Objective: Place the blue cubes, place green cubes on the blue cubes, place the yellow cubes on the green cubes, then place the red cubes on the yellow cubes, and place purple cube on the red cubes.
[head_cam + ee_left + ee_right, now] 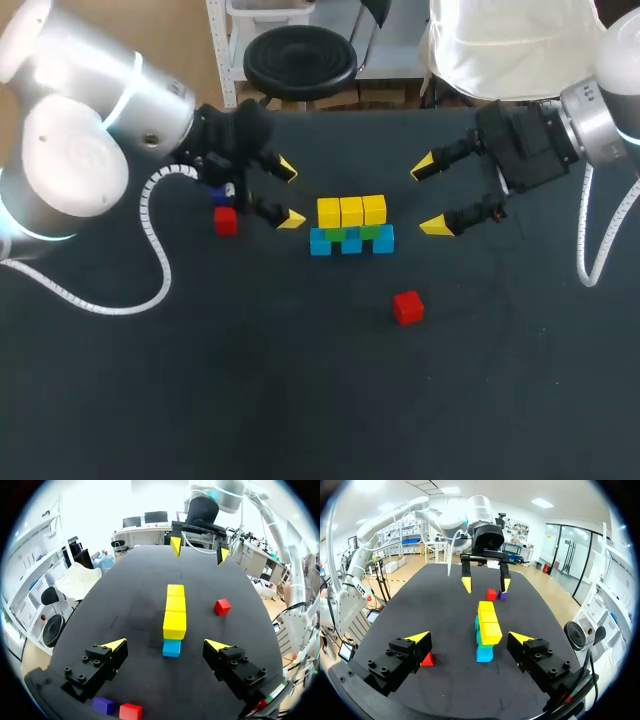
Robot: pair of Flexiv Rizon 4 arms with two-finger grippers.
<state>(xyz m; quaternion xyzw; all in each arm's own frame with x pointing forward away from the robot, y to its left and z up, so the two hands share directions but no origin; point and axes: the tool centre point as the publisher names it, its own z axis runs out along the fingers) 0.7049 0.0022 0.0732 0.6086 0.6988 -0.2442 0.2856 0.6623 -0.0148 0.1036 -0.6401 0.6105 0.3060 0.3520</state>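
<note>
The black table (300, 400) carries everything, and my left arm (70, 150) and right arm (600, 120) come in over its far half from either side. My left gripper (290, 194) and my right gripper (429, 197) flank the build, each spread wide with nothing between its fingers.

Between them stands the stack: a row of blue cubes (351, 243) on the table, green cubes (352, 233) on those, and three yellow cubes (351, 211) on top. So I judge the red layer to be next. One red cube (225, 221) lies just beside my left gripper, on the side away from the stack. The other red cube (407, 307) sits alone toward the near edge, well apart from the build.

To do this well, I should drop squarely over a red cube and close on two opposite flat faces. Then I lift it clear above the yellow row before crossing over and set it down level. I part the fingers slowly, because any sideways nudge could shift the loose cubes below.

The purple cube (220, 195) is half covered by my left gripper from above, though my left wrist view shows it whole (104, 705). The green layer shows as two separate cubes.
</note>
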